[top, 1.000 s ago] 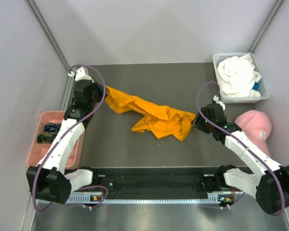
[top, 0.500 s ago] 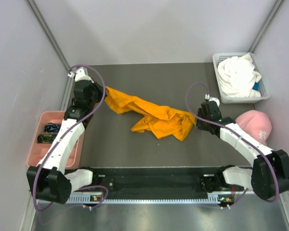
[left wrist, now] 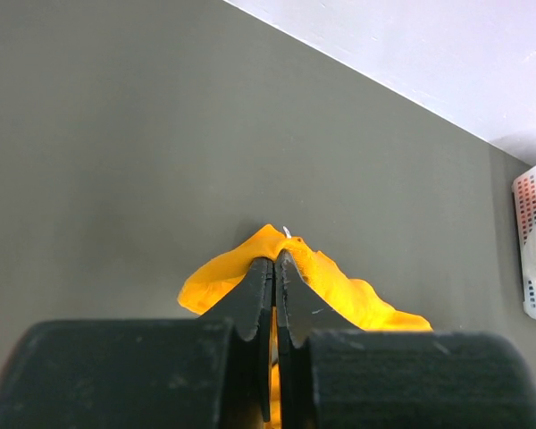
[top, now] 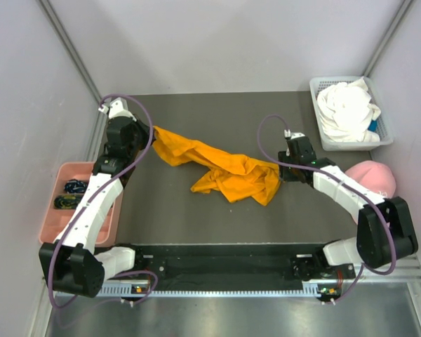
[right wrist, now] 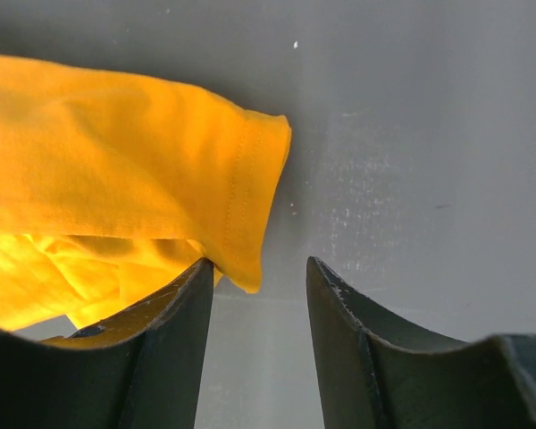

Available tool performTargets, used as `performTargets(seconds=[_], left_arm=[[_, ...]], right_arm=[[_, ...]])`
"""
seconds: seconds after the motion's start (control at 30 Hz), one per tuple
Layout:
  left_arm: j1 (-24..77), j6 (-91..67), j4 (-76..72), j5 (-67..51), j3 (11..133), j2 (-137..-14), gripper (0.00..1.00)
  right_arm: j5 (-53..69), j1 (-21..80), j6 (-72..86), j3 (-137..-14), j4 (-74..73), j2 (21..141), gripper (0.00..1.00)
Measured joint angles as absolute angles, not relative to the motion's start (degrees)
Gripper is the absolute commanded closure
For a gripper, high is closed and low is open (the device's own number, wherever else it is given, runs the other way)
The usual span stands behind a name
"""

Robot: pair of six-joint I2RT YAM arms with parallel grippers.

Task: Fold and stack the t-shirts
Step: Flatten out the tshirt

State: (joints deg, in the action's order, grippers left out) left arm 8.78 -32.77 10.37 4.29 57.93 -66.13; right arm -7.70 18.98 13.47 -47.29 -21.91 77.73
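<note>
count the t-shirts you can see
2: the orange t-shirt lies crumpled on the table; the white t-shirt sits bundled in the basket, far right. That bundle may hide more.

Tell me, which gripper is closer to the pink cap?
Right. The right gripper is open at the end of the orange shirt nearer the pink cap. The left gripper pinches the shirt's opposite end, farther away.

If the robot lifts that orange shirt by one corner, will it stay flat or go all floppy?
Probably floppy: the orange shirt lies crumpled in soft folds on the table. It looks light, since the left gripper holds it pinched by just one thin edge. The rest would likely sag and drag along.
</note>
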Motion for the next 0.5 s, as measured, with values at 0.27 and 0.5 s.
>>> performTargets(seconds=[0.27, 0.5], left_arm=[[8.6, -32.8, 10.4, 4.0, 57.9, -66.1, 1.00], [8.3, -32.8, 10.5, 3.9, 57.9, -66.1, 1.00]], right_arm=[[-6.1, 19.0, 11.9, -47.4, -21.9, 78.8, 0.59], [-4.5, 19.0, 11.9, -47.4, -21.9, 78.9, 0.63]])
